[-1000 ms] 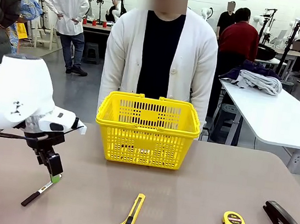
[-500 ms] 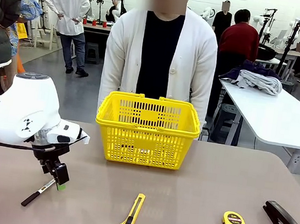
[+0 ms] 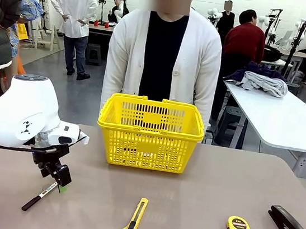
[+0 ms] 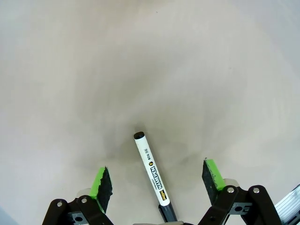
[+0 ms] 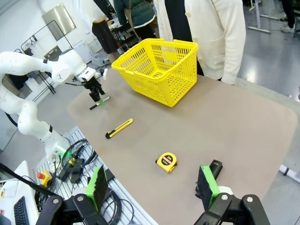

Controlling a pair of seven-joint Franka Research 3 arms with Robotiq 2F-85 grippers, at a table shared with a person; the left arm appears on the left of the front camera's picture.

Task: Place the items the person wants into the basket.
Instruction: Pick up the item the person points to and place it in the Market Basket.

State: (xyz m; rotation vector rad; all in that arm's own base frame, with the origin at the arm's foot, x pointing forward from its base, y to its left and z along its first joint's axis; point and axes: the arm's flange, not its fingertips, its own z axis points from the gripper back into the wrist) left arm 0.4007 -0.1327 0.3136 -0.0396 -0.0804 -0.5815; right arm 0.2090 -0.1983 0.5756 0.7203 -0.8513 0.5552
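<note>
You're viewing L gripper (image 3: 59,183) hovering over pen (image 4: 151,174) on table (image 3: 206,181), jaws standing open astride it; R gripper (image 5: 153,183) jaws also standing open, empty.

The right gripper (image 5: 153,187) is hanging with jaws spread wide, a round yellow tape measure (image 5: 167,161) lying just ahead at twelve o'clock. A yellow-and-black utility knife (image 5: 119,128) is lying toward eleven, and a bright yellow lattice plastic basket (image 5: 157,70) is standing beyond at twelve.
</note>
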